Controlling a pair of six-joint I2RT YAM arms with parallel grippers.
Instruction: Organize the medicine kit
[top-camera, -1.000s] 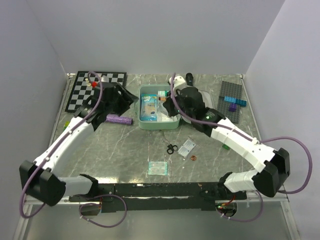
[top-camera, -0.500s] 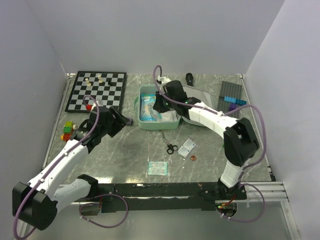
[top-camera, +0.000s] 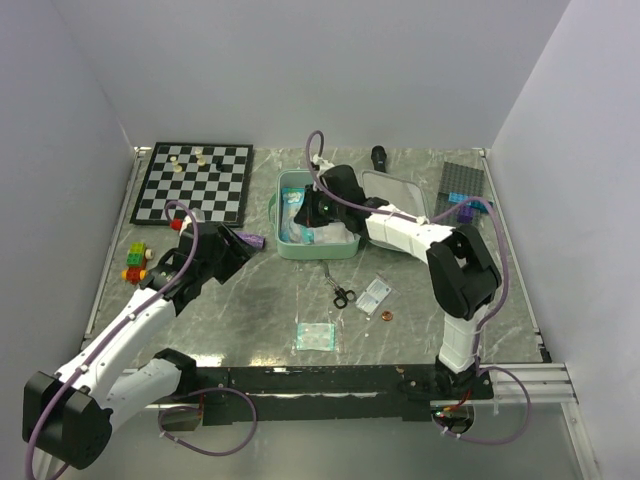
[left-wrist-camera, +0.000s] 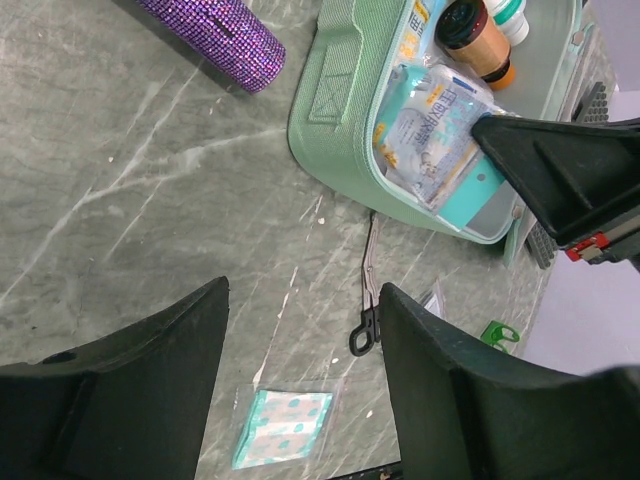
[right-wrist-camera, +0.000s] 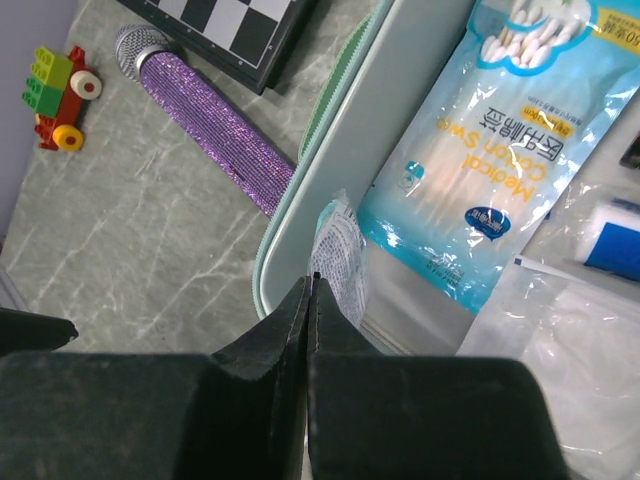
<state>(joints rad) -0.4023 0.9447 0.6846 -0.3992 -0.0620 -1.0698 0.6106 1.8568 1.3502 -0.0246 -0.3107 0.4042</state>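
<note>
With my right tool (right-wrist-camera: 312, 285) pinching a flimsy sachet (right-wrist-camera: 342, 250) and my left tool (left-wrist-camera: 300, 295) spread, I'd grip the light-looking medicine kit (left-wrist-camera: 340, 120) by its soft rim ahead.

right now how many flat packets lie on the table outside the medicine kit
2: a teal packet near the front edge, a clear packet just right of the scissors; others may be hidden.

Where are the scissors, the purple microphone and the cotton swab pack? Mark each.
scissors (top-camera: 342, 295), top external view, on the black handles.
purple microphone (right-wrist-camera: 218, 135), right wrist view, mid glitter body.
cotton swab pack (right-wrist-camera: 500, 170), right wrist view, middle of the pack.
</note>
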